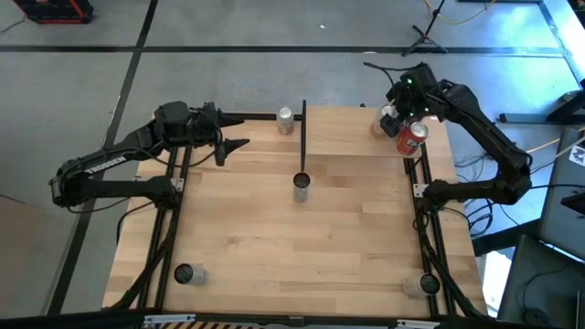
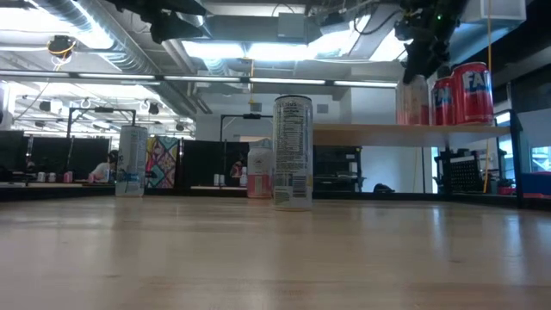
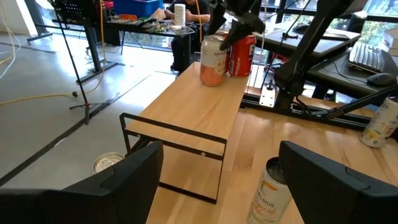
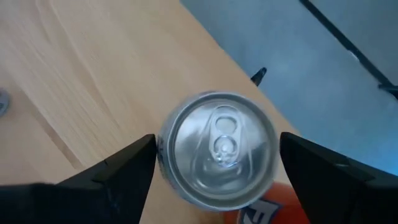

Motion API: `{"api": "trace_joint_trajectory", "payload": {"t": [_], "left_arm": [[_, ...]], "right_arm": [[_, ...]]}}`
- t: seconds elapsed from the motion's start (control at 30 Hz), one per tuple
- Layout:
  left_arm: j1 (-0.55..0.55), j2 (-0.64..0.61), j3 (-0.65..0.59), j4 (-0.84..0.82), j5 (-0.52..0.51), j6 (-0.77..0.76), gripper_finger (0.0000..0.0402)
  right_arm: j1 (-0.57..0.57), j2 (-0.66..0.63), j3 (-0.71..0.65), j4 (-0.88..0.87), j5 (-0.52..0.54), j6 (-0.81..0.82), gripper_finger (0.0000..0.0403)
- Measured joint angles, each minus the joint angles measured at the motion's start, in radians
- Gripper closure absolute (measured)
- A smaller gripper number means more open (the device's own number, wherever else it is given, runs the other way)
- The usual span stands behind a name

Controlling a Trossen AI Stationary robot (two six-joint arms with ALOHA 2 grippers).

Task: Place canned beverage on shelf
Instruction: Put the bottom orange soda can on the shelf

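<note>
Now the right gripper point(image 4: 214, 163) stands above the can point(image 4: 216, 146) with its fingers wide on both sides of it, apparently letting go, the can upright on the shelf point(image 3: 199, 106) beside a red can point(image 3: 241, 55), so next it should lift straight up; the left gripper point(image 3: 221, 180) waits open.

Two matte-black arms, same build.
Left arm point(image 1: 114, 164): white block lettering along the link behind its end effector point(image 1: 239, 144), whose fingers are dark, flat and wedge-shaped. Right arm point(image 1: 489, 137): small green light and black cabling just behind its end effector point(image 1: 402, 119); same broad black fingers point(image 4: 112, 177).
</note>
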State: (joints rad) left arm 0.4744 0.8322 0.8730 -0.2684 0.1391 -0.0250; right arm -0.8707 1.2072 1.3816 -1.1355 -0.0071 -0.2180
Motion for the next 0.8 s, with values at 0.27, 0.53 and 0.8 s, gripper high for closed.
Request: {"api": "trace_joint_trajectory", "payload": {"t": [0.27, 0.53, 0.8], "left_arm": [[0.0, 0.0, 0.0, 0.0, 0.0, -0.025, 0.0092], [0.0, 0.0, 0.0, 0.0, 0.0, -0.026, 0.0092], [0.0, 0.0, 0.0, 0.0, 0.0, -0.029, 0.0092]], "right_arm": [[0.0, 0.0, 0.089, -0.048, -0.004, 0.017, 0.0074], [0.001, 0.0, 0.111, -0.044, -0.074, 0.058, 0.0074], [0.043, 0.002, 0.111, -0.056, 0.013, 0.03, 0.0074]]}}
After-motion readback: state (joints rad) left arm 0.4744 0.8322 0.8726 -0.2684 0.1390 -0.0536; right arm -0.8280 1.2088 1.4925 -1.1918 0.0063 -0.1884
